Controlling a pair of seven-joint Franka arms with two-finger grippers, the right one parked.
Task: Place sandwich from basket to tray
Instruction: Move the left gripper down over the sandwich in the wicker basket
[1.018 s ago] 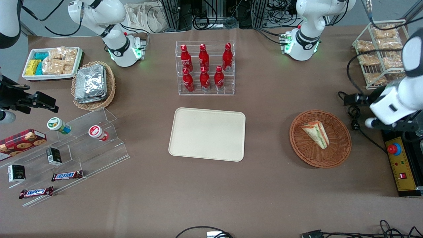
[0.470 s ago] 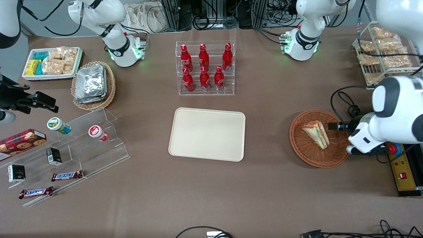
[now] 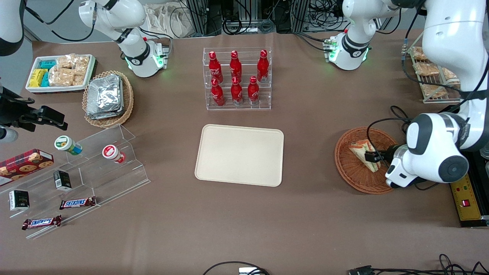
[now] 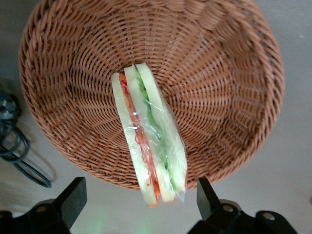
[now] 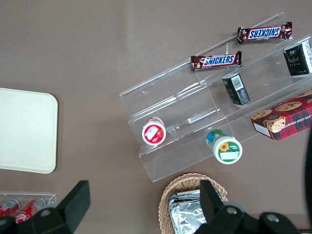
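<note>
The sandwich [image 3: 360,150] is a clear-wrapped wedge lying in the round reddish-brown wicker basket [image 3: 355,182] toward the working arm's end of the table. My left arm's gripper [image 3: 376,157] hovers above the basket, over the sandwich's narrow end. In the left wrist view the sandwich [image 4: 149,137] lies on its side in the basket [image 4: 222,73], its orange and green layers showing. The gripper [image 4: 140,197] is open, with its dark fingers [image 4: 73,196] standing wide on either side of the sandwich's tip and touching nothing. The cream tray [image 3: 240,160] lies bare at the table's middle.
A clear rack of red bottles [image 3: 237,78] stands farther from the front camera than the tray. A yellow control box [image 3: 464,198] and black cables [image 4: 19,156] lie beside the basket. A wire rack of snack bags [image 3: 431,76] stands at the table's corner.
The left arm has swung in from the table's edge over the basket, and its gripper now hangs above the sandwich. The sandwich and basket have not moved.
</note>
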